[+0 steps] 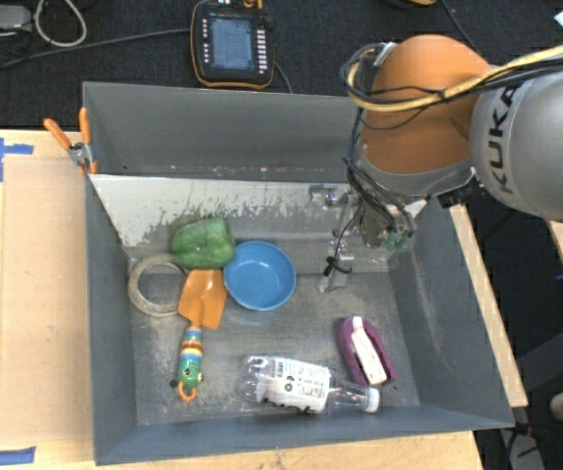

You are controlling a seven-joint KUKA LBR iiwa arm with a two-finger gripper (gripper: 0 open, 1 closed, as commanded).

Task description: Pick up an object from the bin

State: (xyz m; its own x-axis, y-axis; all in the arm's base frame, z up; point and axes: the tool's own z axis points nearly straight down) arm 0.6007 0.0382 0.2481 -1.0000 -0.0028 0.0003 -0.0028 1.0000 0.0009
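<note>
**A:** What's the gripper (340, 267) doing?

**B:** It hangs low over bare floor at the back right of the bin (105, 262). I can't tell whether it's apart or together.

**A:** What's nearest?

**B:** The blue bowl (259, 274) is just beside it on the left. The purple and white tube (362, 351) is near, toward the front. A clear bottle (305, 385) lies farther forward.

**A:** Which step is this?

**B:** Approach, I'd judge, with nothing picked yet. Next it must centre over one thing, probably the bowl's rim or the tube, then descend and close.

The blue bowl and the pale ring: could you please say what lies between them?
In the camera view, a toy spade's orange blade lies between the blue bowl and the pale ring.
</note>
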